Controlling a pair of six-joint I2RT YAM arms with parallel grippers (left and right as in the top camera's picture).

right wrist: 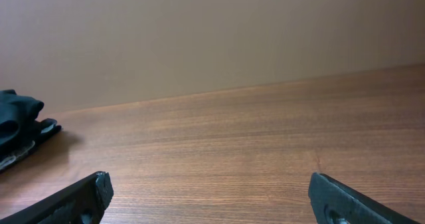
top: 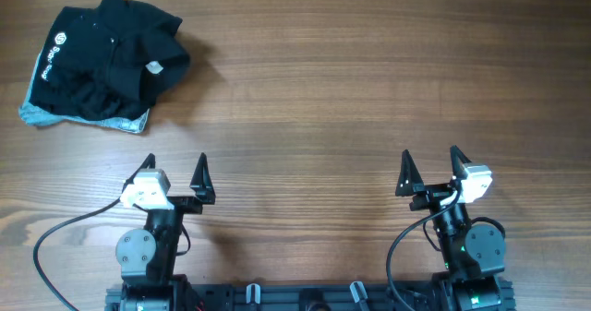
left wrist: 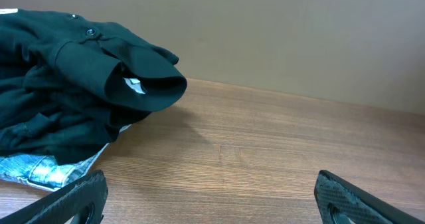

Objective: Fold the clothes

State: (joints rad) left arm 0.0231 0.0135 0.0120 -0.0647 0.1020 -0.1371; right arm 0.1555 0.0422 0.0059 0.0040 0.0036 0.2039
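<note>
Left gripper [top: 174,168] sits at the near edge of the wooden table [top: 351,89], toward the near-left corner. Its two dark fingers [left wrist: 73,199] are spread wide apart with nothing between them. They point across the boards toward the far edge. A black cable [top: 54,237] loops out from this arm's base toward the left edge.

Right gripper [top: 431,163] stands at the same near edge, toward the near-right corner and well apart from its partner. It is likewise splayed and empty, and only bare wood shows between its fingertips in the right wrist view.

Out from the left gripper, in the far-left corner, lies a crumpled black shirt [top: 111,53]. A small white logo [top: 55,43] shows on the side nearest the left edge. A white label [top: 153,67] shows inside a rolled opening that faces the middle of the table. In the left wrist view a button [left wrist: 89,31] is visible on it.

The shirt rests on top of a pale blue garment [top: 37,115], whose edge sticks out from under it on the near and left sides. Neither gripper touches the heap. From the right wrist view only its dark end is visible at the far left.
</note>
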